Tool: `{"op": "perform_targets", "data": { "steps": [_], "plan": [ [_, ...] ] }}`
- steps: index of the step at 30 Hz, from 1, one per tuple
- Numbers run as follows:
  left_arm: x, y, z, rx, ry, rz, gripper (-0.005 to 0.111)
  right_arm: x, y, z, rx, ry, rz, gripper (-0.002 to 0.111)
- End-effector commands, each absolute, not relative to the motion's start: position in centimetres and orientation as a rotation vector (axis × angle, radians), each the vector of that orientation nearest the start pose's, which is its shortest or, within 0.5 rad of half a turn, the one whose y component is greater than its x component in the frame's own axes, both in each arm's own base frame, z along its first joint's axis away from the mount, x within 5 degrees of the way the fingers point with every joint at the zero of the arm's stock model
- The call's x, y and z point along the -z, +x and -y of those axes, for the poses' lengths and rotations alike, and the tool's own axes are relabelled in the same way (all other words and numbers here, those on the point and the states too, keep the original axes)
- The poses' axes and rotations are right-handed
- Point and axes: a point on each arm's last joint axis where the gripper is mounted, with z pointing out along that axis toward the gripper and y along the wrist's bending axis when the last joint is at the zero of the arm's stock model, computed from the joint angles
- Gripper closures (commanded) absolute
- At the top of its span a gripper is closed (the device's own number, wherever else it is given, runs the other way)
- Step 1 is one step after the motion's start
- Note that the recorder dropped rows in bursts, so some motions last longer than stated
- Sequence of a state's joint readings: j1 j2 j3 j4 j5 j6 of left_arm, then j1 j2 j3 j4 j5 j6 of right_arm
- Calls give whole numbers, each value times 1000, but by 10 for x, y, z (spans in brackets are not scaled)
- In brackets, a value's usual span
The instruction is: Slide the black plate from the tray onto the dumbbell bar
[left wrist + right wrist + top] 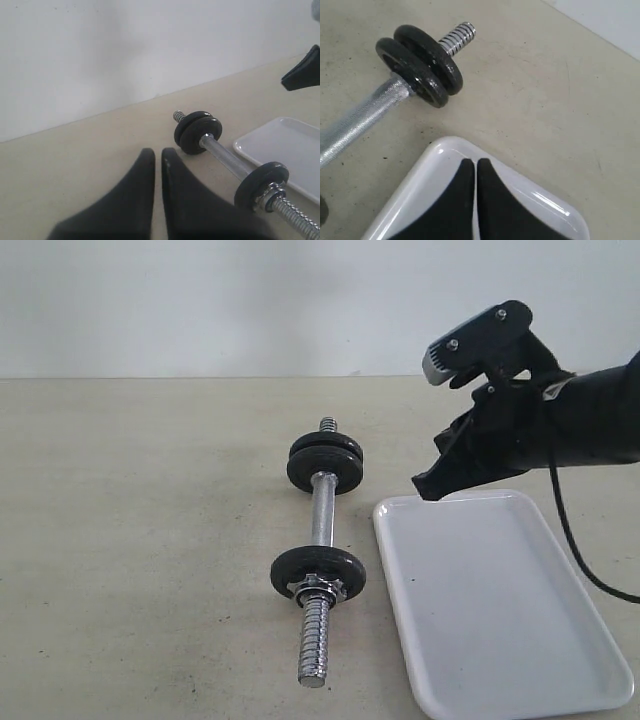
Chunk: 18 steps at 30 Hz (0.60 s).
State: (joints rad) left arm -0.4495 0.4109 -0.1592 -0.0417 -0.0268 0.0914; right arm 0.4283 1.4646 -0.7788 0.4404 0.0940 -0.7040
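- Beige tabletop (150, 540), lightly speckled, carries all objects. It meets a plain white wall at its far edge.
- Left gripper (157, 152): visible only in its own wrist view. Its black fingers are pressed together with a hairline slit between them. It is high over bare tabletop, left of the dumbbell bar (322, 510).
- Near threaded end (314, 645) of the bar: bare chrome thread pointing toward the viewer. The bar lies flat and runs near to far, just left of the tray.
- Star nut (318, 590): screwed onto the thread, against the near face of the near black plate (318, 562).
- Near black plate: a single disc on the bar, standing on its rim on the tabletop.
- Tray (500, 610): white and glossy, right of the bar and just beside it, running from the near edge to mid-table.
- Right gripper (428, 485): fingers closed against each other. Its tip is over the tray's far left corner; contact with the tray cannot be told. A black cable (580, 550) hangs from the arm across the tray's right rim.
- Far black plates (325, 468): two discs side by side on the bar's far end, faces touching. A short threaded stub (327, 425) projects beyond them.
- All three discs sit on the bar, apart from the tray. They look alike, so the task's disc cannot be singled out.
- Wall (200, 300): closes the scene.
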Motion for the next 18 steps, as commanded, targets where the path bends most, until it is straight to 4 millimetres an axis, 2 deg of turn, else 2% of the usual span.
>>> {"op": "perform_targets", "data": {
  "steps": [1, 8, 13, 15, 18],
  "plan": [
    [-230, 84, 35, 278, 355, -1648, 102, -259, 252, -122, -160, -799, -2045, 109],
    [-215, 83, 28, 238, 290, -1681, 102, -318, 205, -106, -243, -744, -1909, 109],
    [-211, 83, 24, 222, 221, -1646, 102, -358, 165, -87, -215, -719, -1725, 109],
    [-210, 84, 22, 209, 205, -1640, 102, -365, 148, -79, -214, -698, -1675, 109],
    [-211, 84, 20, 185, 193, -1638, 102, -361, 124, -66, -204, -652, -1612, 109]
  ]
}}
